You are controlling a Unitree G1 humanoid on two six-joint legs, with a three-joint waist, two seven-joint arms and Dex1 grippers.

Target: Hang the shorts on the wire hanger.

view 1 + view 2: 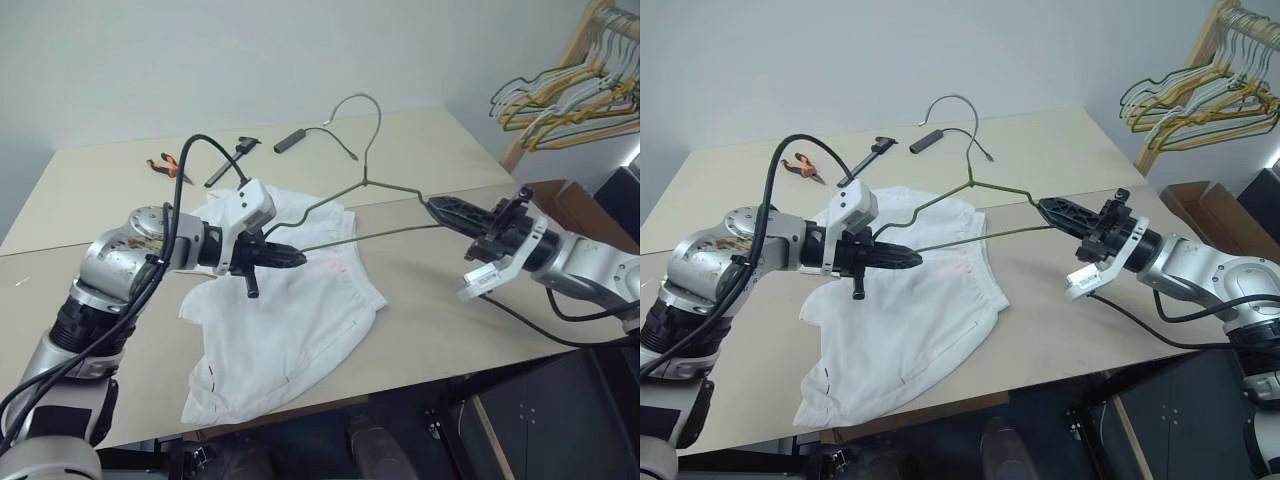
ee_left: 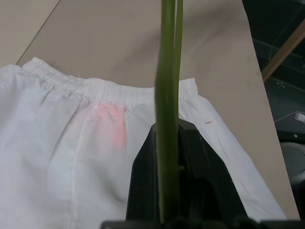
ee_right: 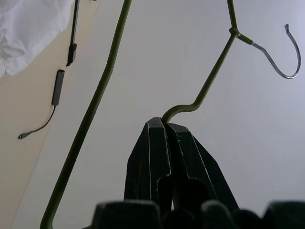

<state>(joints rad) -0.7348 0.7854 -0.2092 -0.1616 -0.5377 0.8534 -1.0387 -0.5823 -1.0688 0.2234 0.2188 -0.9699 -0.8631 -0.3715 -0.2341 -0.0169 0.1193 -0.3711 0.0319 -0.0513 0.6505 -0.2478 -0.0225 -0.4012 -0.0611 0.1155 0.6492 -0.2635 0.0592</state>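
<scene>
So far, I hold the wire hanger (image 1: 372, 205) in the air with both my grippers. My left gripper (image 1: 292, 259) is closed on 1 end of it, and my right gripper (image 1: 443, 210) is closed on the other end. The shorts (image 1: 285, 320) lie flat on the table (image 1: 460, 300), directly below the hanger and not yet on it. I judge the lifting is done; threading the shorts onto the hanger remains.

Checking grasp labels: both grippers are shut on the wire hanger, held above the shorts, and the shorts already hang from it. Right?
Not quite. In the left eye view the shorts lie flat on the table, not hanging; both grippers do hold the wire hanger.
</scene>
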